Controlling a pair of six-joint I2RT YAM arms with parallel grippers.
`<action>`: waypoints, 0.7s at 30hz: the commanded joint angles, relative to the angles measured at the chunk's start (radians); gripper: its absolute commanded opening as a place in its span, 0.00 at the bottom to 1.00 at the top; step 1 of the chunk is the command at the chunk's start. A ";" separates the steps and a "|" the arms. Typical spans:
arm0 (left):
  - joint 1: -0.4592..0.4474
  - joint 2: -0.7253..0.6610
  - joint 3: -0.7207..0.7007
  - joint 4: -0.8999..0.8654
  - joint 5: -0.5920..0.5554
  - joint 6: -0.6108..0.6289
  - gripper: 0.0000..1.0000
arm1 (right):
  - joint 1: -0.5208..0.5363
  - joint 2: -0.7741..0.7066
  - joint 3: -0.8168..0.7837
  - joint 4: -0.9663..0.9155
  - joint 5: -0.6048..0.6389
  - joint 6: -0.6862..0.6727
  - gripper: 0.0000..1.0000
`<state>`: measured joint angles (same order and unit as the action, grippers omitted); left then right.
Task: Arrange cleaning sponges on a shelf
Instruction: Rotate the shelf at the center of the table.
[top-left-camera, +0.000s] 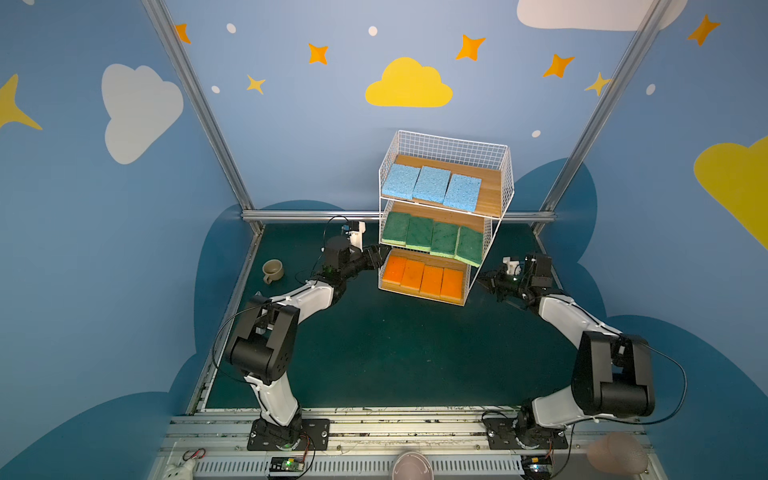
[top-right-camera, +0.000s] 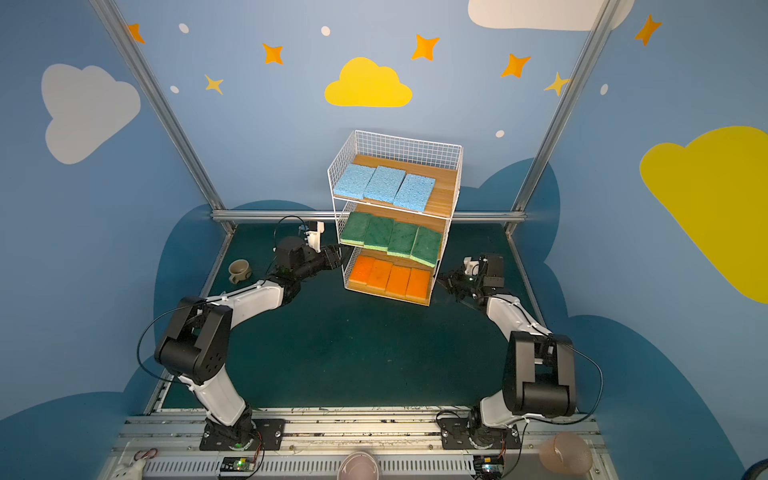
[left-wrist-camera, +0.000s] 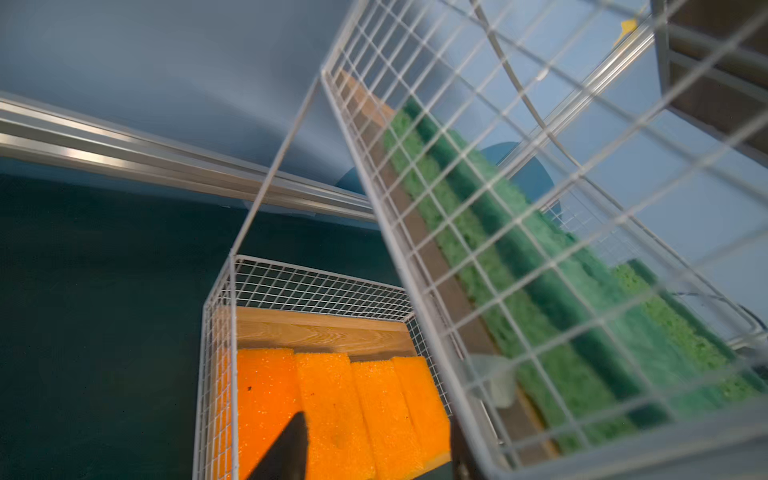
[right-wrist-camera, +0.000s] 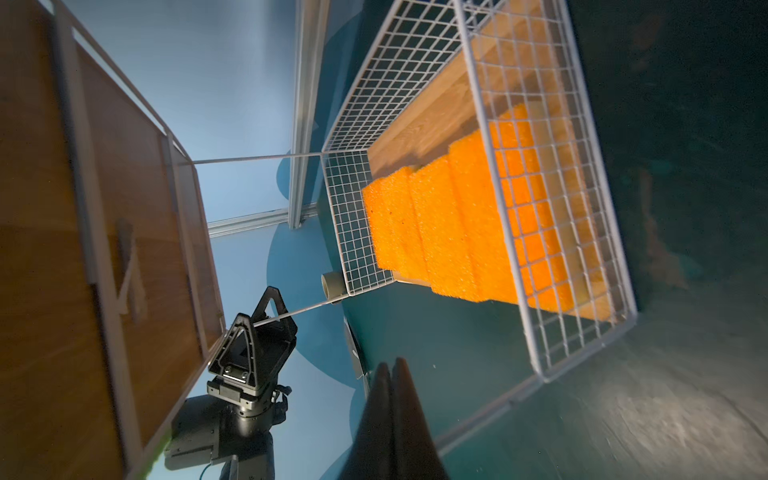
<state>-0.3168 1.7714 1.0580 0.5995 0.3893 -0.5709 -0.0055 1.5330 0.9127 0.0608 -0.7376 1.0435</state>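
Left arm (top-left-camera: 307, 297) jaws parted — right arm (top-left-camera: 561, 309) jaws pressed together.

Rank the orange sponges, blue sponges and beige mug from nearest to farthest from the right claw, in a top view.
1. orange sponges, lowest tier of the shelf, beside the right claw.
2. blue sponges, top tier, higher up.
3. beige mug, far on the robot's left side.

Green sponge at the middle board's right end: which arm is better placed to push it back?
Right, likely. The right arm ends beside that side of the shelf, jaws shut, near the green sponge; the left arm is opposite.
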 joint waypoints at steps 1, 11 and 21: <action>0.007 0.019 0.005 0.058 0.042 0.006 0.42 | -0.006 0.036 0.038 0.048 -0.037 0.012 0.00; -0.069 -0.056 -0.088 0.114 0.046 -0.023 0.32 | -0.016 0.164 0.173 0.052 -0.074 0.023 0.00; -0.193 -0.139 -0.223 0.181 -0.025 -0.055 0.30 | -0.055 0.194 0.336 -0.222 -0.006 -0.117 0.20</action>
<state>-0.4706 1.6604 0.8642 0.7528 0.3187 -0.5465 -0.0494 1.7504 1.1915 -0.0525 -0.7582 1.0035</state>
